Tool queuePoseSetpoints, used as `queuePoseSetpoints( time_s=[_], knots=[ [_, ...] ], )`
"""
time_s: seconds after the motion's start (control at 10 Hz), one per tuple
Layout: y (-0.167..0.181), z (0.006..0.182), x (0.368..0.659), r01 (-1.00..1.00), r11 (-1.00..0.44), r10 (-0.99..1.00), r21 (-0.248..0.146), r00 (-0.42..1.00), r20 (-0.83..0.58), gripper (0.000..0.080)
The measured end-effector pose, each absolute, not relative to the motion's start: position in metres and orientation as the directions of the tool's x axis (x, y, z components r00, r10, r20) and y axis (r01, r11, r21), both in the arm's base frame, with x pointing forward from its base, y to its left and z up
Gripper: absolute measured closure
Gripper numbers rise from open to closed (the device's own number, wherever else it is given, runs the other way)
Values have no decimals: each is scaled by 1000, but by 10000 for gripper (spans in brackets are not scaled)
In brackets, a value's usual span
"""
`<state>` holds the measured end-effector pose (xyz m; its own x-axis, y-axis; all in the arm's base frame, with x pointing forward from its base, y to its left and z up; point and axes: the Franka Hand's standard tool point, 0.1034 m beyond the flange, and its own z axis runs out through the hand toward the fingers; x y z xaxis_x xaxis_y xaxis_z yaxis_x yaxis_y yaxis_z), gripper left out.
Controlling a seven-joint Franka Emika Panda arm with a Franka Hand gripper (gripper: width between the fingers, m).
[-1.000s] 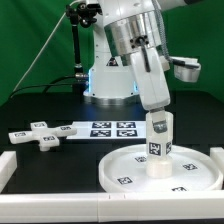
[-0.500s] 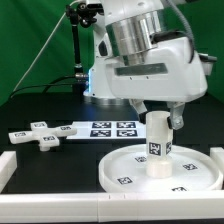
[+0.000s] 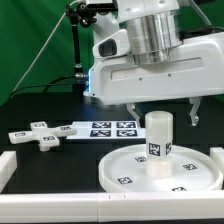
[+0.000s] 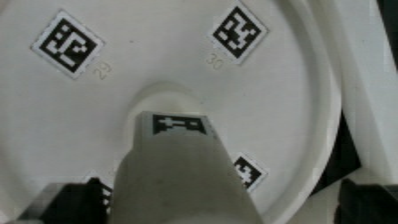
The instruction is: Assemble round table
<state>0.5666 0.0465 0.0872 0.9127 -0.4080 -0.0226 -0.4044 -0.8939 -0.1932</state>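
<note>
A large white plastic round disc (image 3: 118,163) with a raised rim and small black-and-white square tags lies flat on the black table (image 3: 50,108). A short white plastic cylinder leg (image 3: 157,135) stands upright on the hub at the disc's centre. A square tag on its side faces the exterior camera.

The robot's two-finger gripper (image 3: 164,114) hangs directly above the disc at about the height of the leg's top. Its claw is spread wide. One dark finger sits on either side of the leg's upper end, and neither touches it, so the leg stands on its own.

In the wrist view, the leg (image 4: 178,165) is seen from above, rising from the middle of the disc (image 4: 160,50), with a tag on its side. Several of the disc's tags show on the flat surface around it.

A white plastic cross-shaped foot (image 3: 40,134) lies flat on the table, well apart from the disc on the exterior view's left. The marker board (image 3: 112,128) lies between the foot and the disc, just behind the disc's rim. A long white rail (image 3: 6,166) lies in front of the disc in the exterior view.
</note>
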Motion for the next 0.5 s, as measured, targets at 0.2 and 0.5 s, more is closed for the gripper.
queuePoseSetpoints(
  time_s=[0.2, 0.5],
  knots=[
    [46, 87, 567, -263, -945, -269, -192, 963, 3, 150],
    [45, 88, 572, 85, -983, 76, -164, 995, 64, 150]
  ],
)
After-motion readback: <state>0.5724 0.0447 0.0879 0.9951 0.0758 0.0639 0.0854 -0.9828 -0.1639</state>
